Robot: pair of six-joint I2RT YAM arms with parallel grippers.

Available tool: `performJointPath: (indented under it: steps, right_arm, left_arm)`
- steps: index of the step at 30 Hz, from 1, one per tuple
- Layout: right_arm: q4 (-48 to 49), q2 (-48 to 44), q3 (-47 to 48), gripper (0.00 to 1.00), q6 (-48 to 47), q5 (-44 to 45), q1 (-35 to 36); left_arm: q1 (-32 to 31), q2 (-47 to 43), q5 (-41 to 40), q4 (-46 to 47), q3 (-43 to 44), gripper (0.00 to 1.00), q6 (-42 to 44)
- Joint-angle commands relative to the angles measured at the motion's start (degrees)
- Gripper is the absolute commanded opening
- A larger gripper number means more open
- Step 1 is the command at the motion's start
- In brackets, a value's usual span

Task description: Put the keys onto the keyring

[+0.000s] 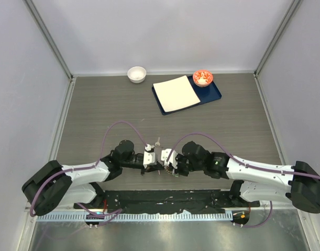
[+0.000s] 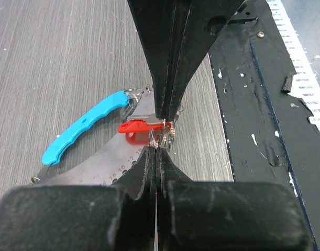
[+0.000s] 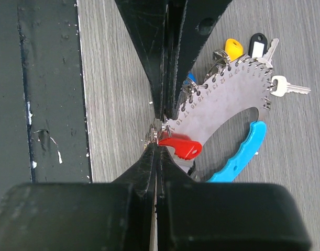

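Pinching small ring (image 2: 168,137) of red key (image 2: 134,127): left gripper (image 2: 160,135), right gripper (image 3: 158,132), both clenched. Numbered keyring (image 3: 230,99), blue handle (image 3: 238,154), lies at right gripper's 3 o'clock; yellow key (image 3: 233,48) at 1 o'clock.

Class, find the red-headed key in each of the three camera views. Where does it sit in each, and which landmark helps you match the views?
Top external: not distinguishable; too small and covered from above.
Left wrist: the red-headed key lies at the picture's centre, right of the light blue handle.
Right wrist: it lies at the centre, left of that handle.
Shared landmark: the light blue handle, seen in both wrist views only.
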Motion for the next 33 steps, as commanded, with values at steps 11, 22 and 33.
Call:
performJointPath:
  steps: [11, 22, 33]
  right_arm:
    - [-0.4, -2.8, 2.3, 0.01, 0.5, 3.1, 0.4]
    - [-0.2, -2.8, 2.3, 0.01, 0.4, 3.8, 0.4]
    - [1.9, -1.2, 2.4, 0.01, -0.8, 2.0, 0.3]
  left_arm:
    - [-0.2, -2.5, -0.3, 5.1, -1.0, 0.0, -0.3]
    - [-0.2, -2.0, -0.4, 4.8, -0.7, 0.0, 0.0]
    - [-0.2, -2.0, -0.1, 5.1, -0.7, 0.0, -0.3]
